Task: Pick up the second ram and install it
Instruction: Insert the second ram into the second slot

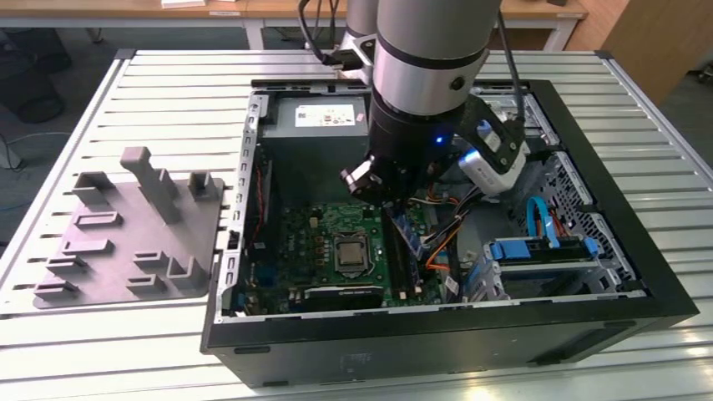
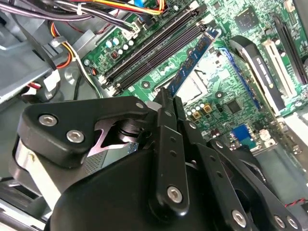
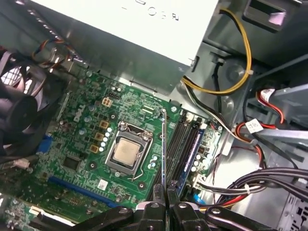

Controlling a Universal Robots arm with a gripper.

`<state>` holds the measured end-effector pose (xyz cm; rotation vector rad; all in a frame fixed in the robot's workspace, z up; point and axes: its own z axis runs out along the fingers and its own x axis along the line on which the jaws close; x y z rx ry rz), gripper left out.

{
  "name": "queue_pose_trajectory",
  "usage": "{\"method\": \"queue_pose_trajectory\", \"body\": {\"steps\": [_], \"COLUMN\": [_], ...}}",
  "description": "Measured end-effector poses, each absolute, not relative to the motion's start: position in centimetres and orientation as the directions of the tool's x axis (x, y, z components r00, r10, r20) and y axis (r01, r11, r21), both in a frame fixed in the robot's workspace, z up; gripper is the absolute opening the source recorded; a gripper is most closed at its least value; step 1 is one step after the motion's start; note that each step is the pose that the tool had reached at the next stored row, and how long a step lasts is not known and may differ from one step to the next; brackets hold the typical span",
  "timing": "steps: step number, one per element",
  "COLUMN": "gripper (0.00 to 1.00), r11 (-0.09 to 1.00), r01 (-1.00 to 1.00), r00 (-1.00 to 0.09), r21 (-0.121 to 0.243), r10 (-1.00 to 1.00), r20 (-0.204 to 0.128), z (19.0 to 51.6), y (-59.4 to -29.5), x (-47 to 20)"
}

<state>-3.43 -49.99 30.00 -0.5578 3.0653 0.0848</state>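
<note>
Second ram (image 3: 163, 144), clamped in hand (image 3: 166, 192), hangs between processor (image 3: 127, 151) and memory slots (image 3: 186, 144).

Look: second ram (image 2: 192, 61), thin long board, row of chips
Place: clamped between the hand's (image 2: 168, 102) fingertips, projecting beyond them

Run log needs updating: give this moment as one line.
pincer: shut on second ram | location: over motherboard, between processor socket and memory slots | second ram: not yet seated
</note>
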Motion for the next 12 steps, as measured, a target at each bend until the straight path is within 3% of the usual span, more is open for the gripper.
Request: {"method": "queue_pose_trajectory", "body": {"steps": [12], "gripper": [0.14], "r11": [0.969], "r01": [-0.244], "r00": [-0.970], "r21": [0.049], "r10": [-0.242], "r20": [-0.034], "z": [29.95], "y": [-49.99], "x": [-3.43]}}
